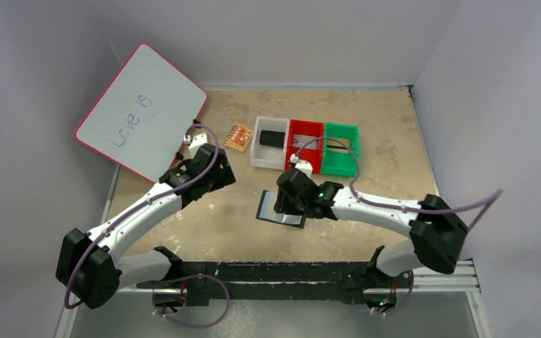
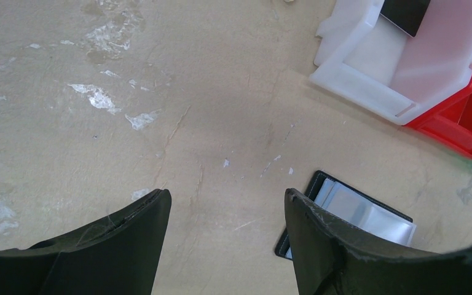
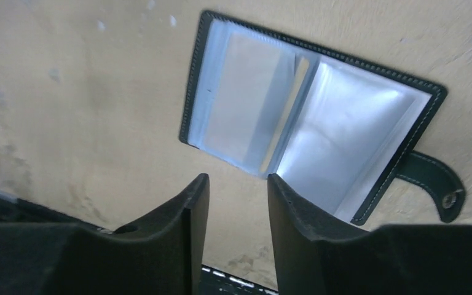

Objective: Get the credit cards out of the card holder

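Observation:
The card holder (image 1: 280,215) lies open and flat on the table near the front, with pale blue-grey inner faces and its strap tab (image 3: 435,183) out to one side. Its left pocket (image 3: 246,104) shows a greyish flat rectangle; I cannot tell if that is a card. My right gripper (image 3: 238,178) is open and empty, hovering just above the holder's near edge (image 1: 282,204). My left gripper (image 2: 227,193) is open and empty over bare table to the holder's left (image 1: 218,174); the holder's corner (image 2: 369,212) shows beside its right finger. A grey flat piece (image 1: 301,143) lies in the red bin and a tan one (image 1: 338,147) in the green bin.
White (image 1: 262,158), red (image 1: 304,127) and green (image 1: 349,165) bins stand in a row behind the holder. A plain black block (image 1: 273,138) lies in the white bin. An orange patterned square (image 1: 239,136) lies left of the bins. A whiteboard (image 1: 141,111) leans at the back left.

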You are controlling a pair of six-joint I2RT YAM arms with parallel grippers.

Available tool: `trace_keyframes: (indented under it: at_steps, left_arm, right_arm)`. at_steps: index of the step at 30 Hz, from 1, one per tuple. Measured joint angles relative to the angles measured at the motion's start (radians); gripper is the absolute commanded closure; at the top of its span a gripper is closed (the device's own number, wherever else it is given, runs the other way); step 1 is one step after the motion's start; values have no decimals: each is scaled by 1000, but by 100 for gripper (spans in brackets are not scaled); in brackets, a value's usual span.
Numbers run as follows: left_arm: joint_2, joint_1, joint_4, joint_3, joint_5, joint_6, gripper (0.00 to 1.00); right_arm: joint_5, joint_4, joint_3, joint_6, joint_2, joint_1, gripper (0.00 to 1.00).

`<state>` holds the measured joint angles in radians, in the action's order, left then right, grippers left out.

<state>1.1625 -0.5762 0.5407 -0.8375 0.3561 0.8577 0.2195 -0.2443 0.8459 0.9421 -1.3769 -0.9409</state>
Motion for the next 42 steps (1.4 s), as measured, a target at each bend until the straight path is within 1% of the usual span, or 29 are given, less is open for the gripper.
trace_keyframes:
  at_steps: [4,7,11,14,18,19,21,24,26,29,30,34,37,39,42]
  left_arm:
    - [-2,0,0,-2,8,14,32]
    - [-2,0,-1,-2,12,27,32]
    - [-5,0,-2,-2,16,48,32]
    - [-13,0,-3,-2,17,50,32]
    - [-19,0,-2,-2,18,49,32]
    - [-19,0,-1,-2,18,48,32]
    - [-19,0,0,-2,18,48,32]
    - [-19,0,0,-2,17,46,32]
    - [-19,0,0,0,17,45,33]
    - [-19,0,1,2,16,44,33]
    - [-19,0,0,2,14,44,33]
    - [-21,0,-4,6,1,42,33]
    - [-22,0,-27,23,-44,39,33]
    - [-22,0,-66,39,-101,39,33]
    - [-14,0,-169,76,-225,43,33]
  right_arm:
    - [44,-60,56,75,-129,-65,50]
    - [79,-96,98,98,-191,-71,45]
    - [111,-132,164,102,-242,-70,41]
    - [123,-139,197,99,-273,-69,39]
    - [131,-146,214,98,-335,-66,39]
    - [130,-149,218,98,-356,-66,40]
    - [130,-152,230,102,-378,-66,45]
    - [129,-139,240,99,-390,-65,60]
    - [130,-132,240,96,-389,-64,66]
    - [125,-98,233,84,-389,-59,78]
    - [122,-79,225,76,-387,-58,81]
    - [87,20,162,41,-354,-50,82]
    - [37,124,80,17,-312,-34,82]
    - [-13,194,23,3,-282,-13,82]
    - [-121,339,-79,-11,-244,39,82]
